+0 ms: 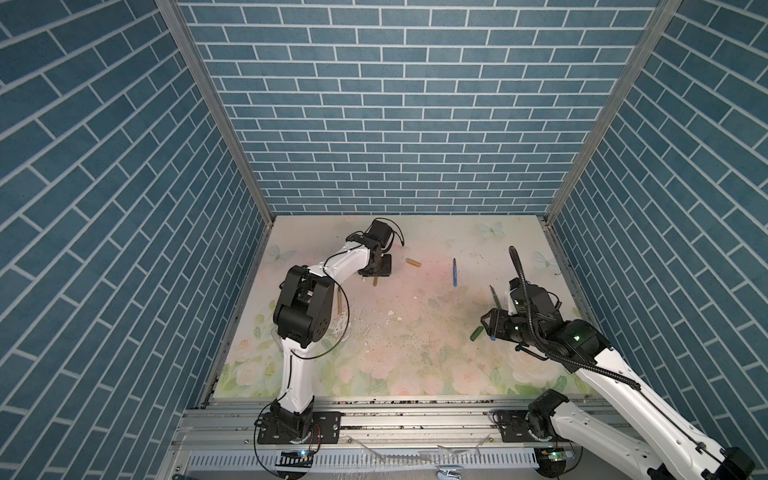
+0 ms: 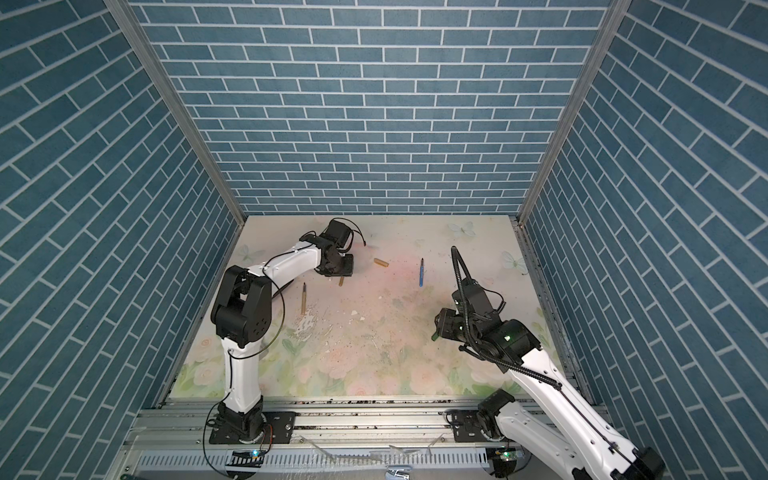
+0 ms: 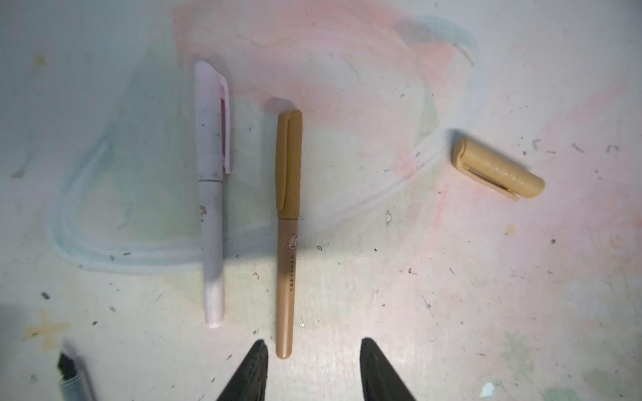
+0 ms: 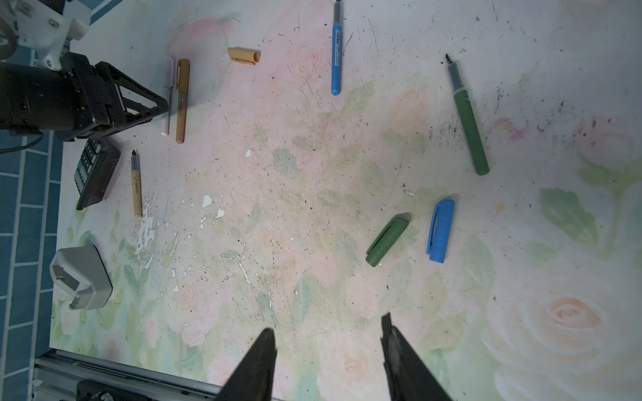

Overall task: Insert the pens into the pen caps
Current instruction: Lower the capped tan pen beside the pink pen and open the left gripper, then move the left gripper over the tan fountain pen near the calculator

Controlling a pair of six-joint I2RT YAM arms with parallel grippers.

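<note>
My right gripper (image 4: pixel 328 326) hangs nearest the front edge of the surface (image 4: pixel 312 194), jaws apart and nothing between them. Just beyond it, toward the right edge, the green cap (image 4: pixel 388 239) and the blue cap (image 4: pixel 441 231) lie side by side without touching, both empty. Past them lies the green pen (image 4: pixel 469 118), its dark tip bare.

By the left edge, about midway back, the uncapped gold pen (image 4: pixel 136 184) lies just beside the black calculator (image 4: pixel 95 173) (no part of this job). Farther back and right of centre is the blue pen (image 4: pixel 336 55), tip exposed. The loose gold cap (image 3: pixel 498 168) lies near the middle of the back half.

Toward the back-left corner, the pink pen (image 3: pixel 212 194) and the capped gold pen (image 3: pixel 288 225) lie parallel and close together, each with its cap on. My left gripper (image 3: pixel 314 347) hovers over them with its jaws spread. The gold pen's tail lies between the jaws, untouched as far as I can tell, so the gripper holds nothing.

I judge two of five done. Green, blue and gold are left, and only the green pair is close together.
</note>
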